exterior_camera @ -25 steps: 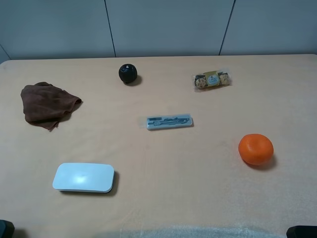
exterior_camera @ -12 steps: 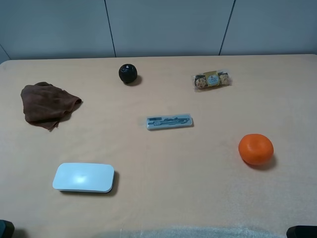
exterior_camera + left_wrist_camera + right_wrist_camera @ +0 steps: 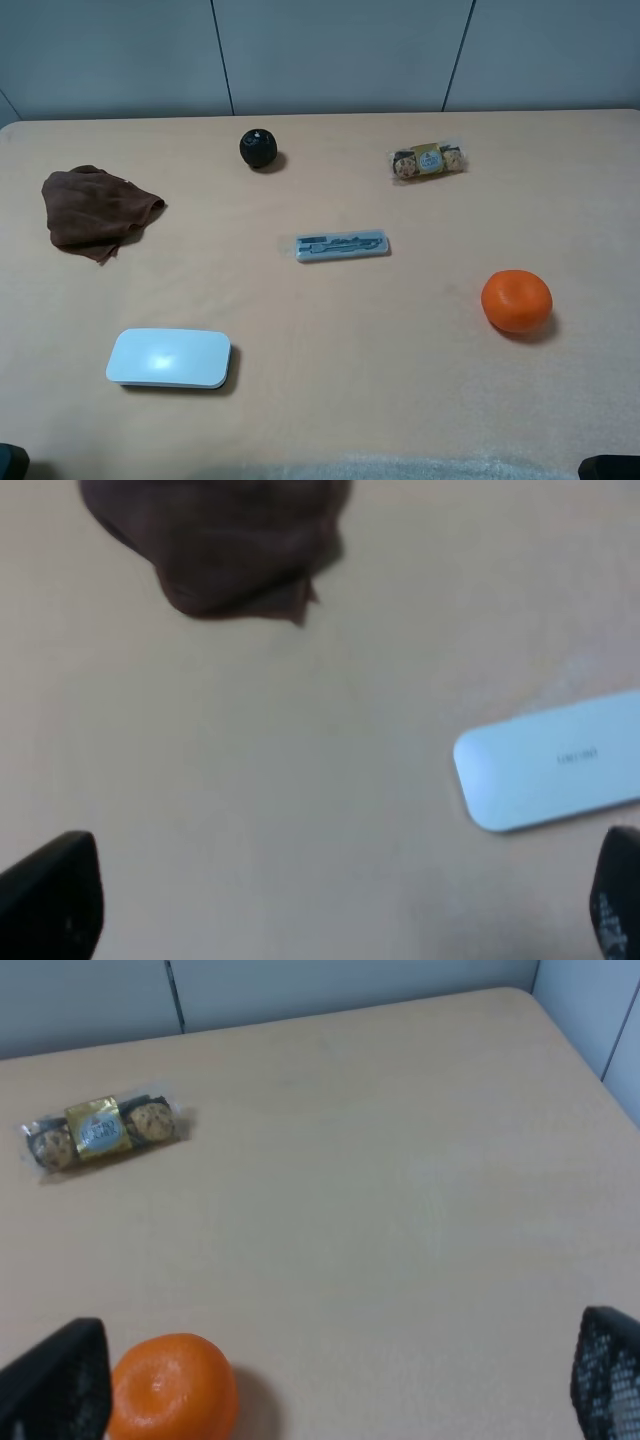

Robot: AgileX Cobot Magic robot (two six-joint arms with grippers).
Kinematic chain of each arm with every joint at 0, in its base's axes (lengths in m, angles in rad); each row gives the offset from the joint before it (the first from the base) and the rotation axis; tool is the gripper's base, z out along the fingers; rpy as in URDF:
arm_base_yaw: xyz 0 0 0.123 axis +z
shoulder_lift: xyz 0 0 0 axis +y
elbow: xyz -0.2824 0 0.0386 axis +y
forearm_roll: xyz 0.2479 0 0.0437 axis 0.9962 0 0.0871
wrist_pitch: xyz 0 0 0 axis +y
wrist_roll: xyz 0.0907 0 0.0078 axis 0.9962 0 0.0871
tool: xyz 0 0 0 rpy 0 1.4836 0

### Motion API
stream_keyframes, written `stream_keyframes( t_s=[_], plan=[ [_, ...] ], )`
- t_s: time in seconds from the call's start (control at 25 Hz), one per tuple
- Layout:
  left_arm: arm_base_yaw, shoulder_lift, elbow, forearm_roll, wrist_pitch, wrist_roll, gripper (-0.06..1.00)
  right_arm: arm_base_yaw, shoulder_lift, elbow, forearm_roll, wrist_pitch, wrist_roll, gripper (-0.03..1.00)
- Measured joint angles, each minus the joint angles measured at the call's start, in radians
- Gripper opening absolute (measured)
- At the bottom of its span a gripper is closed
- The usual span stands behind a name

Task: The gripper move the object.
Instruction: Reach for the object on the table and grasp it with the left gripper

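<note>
Six things lie spread over the pale tan surface [image 3: 330, 410], all apart from one another. The flat white glossy rounded-rectangular case [image 3: 169, 357] lies near the front left of the high view, its long side running left to right, with a dark edge showing under its right end. Behind it, well apart and toward the left rim, sits a crumpled dark brown cloth [image 3: 95, 210]. A small black ball [image 3: 258, 148] rests near the far edge, left of the middle. A clear wrapped pack of three chocolates [image 3: 428, 161] lies near the far edge on the right. Around the middle lies a slim translucent grey-blue pen case [image 3: 341, 245], also lengthwise left to right. A round orange fruit [image 3: 516, 300] sits on the right side, nearer the front than the pen case.

The left pincer [image 3: 335, 900] hangs above bare surface with its two black fingers [image 3: 50, 895] spread wide and nothing between them. Its camera shows the white case near one finger and the brown cloth farther off. The right pincer [image 3: 330, 1385] is spread just as wide and grips nothing. In its camera the orange fruit appears just beside one finger, and the chocolate pack lies farther out.
</note>
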Motion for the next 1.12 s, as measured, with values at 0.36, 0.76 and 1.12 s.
stream_keyframes(
  t_s=[0.36,0.76,1.12],
  plan=[
    [-0.082,0.200,-0.007,-0.007,-0.002,0.047,0.97,0.000,0.000,0.000,0.000,-0.001,0.000,0.69],
    [-0.283,0.424,-0.008,0.064,-0.006,0.047,0.95,0.000,0.000,0.000,0.000,-0.001,0.000,0.69],
    [-0.507,0.648,-0.008,0.150,-0.070,0.049,0.94,0.000,0.000,0.000,0.000,-0.001,0.000,0.69]
  ],
)
